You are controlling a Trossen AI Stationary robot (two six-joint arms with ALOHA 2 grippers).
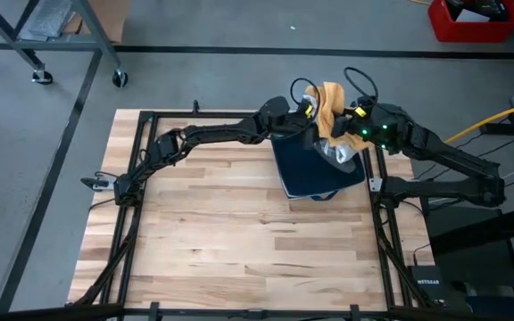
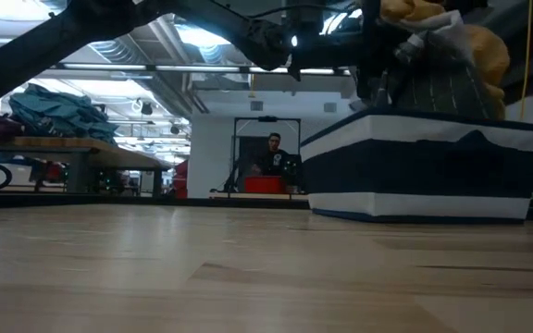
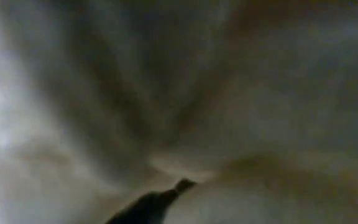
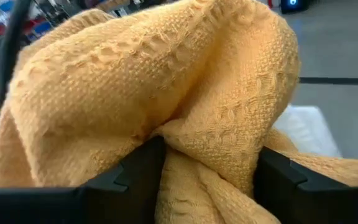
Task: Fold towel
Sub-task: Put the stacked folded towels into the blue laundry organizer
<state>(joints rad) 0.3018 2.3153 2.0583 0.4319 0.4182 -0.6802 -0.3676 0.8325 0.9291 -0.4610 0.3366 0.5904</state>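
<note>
Towel [image 1: 330,105], yellow and bunched, hangs over the dark basket [image 1: 315,165], pinched by the left gripper [image 1: 309,111] and clamped by the right gripper [image 4: 207,168]. Step: lifting it out; next, spread it flat on the table [image 1: 221,232].

The left wrist view is a blur of pale cloth against the lens. In the right wrist view the towel [image 4: 166,93] fills the picture, hiding the desk. The bin [image 2: 424,166] hides its contents in the low view.
</note>
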